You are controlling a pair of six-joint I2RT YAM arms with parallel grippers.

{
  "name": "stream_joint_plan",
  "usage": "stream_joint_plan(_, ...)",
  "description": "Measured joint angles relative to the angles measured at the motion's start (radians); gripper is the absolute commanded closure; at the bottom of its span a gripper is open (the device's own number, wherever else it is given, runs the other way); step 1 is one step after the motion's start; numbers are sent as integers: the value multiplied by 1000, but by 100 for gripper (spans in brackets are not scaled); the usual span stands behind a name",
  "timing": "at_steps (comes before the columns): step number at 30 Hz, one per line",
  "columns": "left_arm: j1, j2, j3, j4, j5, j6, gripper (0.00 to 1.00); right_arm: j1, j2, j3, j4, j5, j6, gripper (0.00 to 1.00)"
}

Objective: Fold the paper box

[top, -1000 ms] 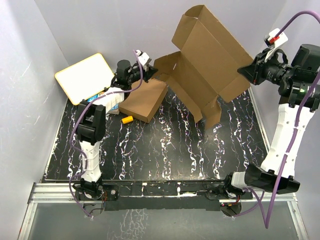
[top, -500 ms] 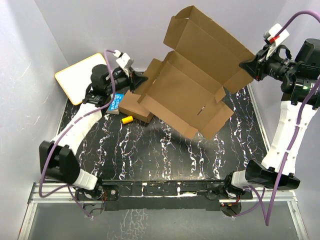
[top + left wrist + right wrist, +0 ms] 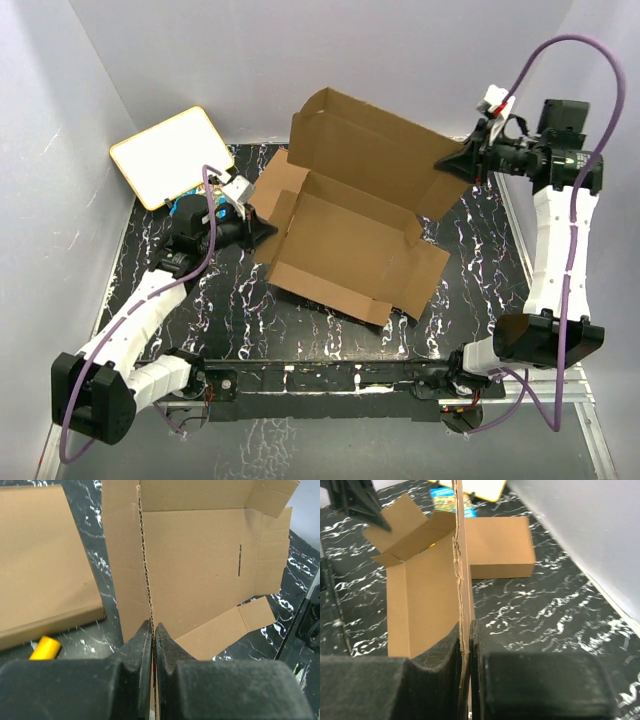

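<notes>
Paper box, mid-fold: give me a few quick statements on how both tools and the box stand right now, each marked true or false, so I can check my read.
1. The left tool is shut on an edge of the paper box. True.
2. The right tool is open and clear of the cardboard. False: it is shut on an edge of the box.
3. The box is folded fully closed. False: its lid and flaps are open.
4. A small yellow object lies next to the flat brown box. True.
</notes>
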Motion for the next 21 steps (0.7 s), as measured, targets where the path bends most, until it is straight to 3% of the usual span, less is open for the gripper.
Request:
stream_joint_plan(1, 0, -21, -21, -11, -9, -3, 100, 26, -1, -22, -1, 0, -11, 92)
stream_joint_plan(5, 0, -66, -59, -66, -51, -7, 82, 77, -36, -102, 21, 13, -43, 92)
stream_joint_plan(12, 0, -73, 14, -227, -132, -11, 45, 80, -79, -138, 35, -2, -119, 92)
stream_joint_plan(21, 32, -87, 235, -255, -128, 18, 46, 83, -89, -138, 19, -26, -173, 92)
